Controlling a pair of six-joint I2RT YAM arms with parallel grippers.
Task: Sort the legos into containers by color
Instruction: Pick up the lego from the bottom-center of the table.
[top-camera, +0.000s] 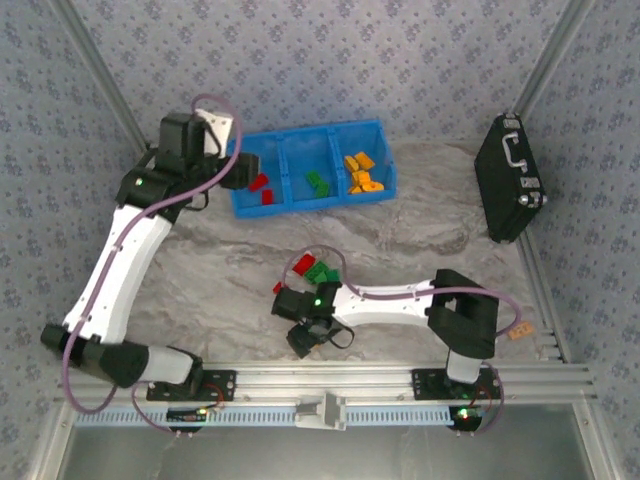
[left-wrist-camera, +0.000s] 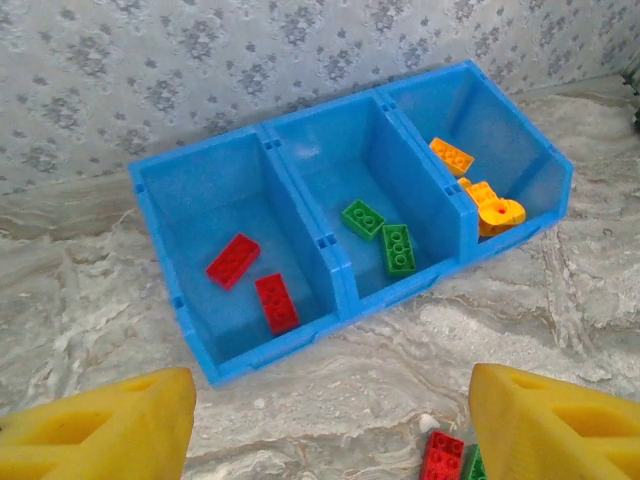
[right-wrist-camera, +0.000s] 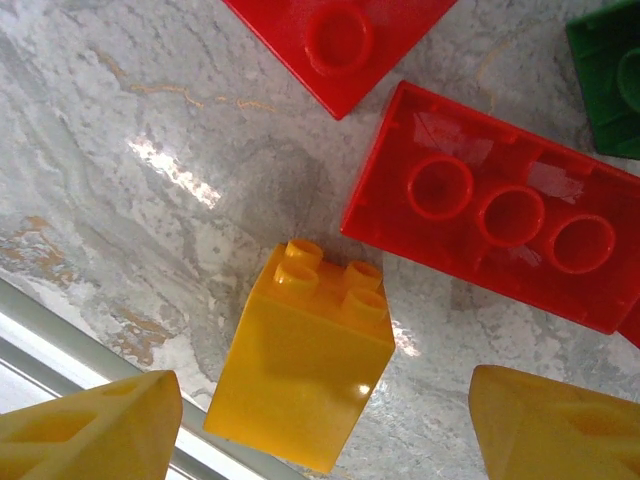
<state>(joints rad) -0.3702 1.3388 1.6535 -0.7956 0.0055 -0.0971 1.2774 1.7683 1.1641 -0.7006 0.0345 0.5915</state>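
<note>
- Left gripper (top-camera: 240, 172) hangs at the left end of the blue tray (top-camera: 310, 133), seen from above; right gripper (top-camera: 305, 338) sits low over the table (top-camera: 220, 260), near the loose legos (top-camera: 318, 270), well apart from the tray.
- Left wrist: yellow fingers (left-wrist-camera: 110, 430) spread wide, nothing between them; red bricks (left-wrist-camera: 233, 261) lie in the left compartment, green bricks (left-wrist-camera: 398, 249) in the middle, orange-yellow bricks (left-wrist-camera: 490, 208) in the right.
- Right wrist: jaws open, straddling a yellow brick (right-wrist-camera: 305, 370) on the table, pads not touching it; an upturned red brick (right-wrist-camera: 490, 235) lies just beside; the pick is not yet in hand; next, close squarely on yellow alone, then carry it to the right compartment.
</note>
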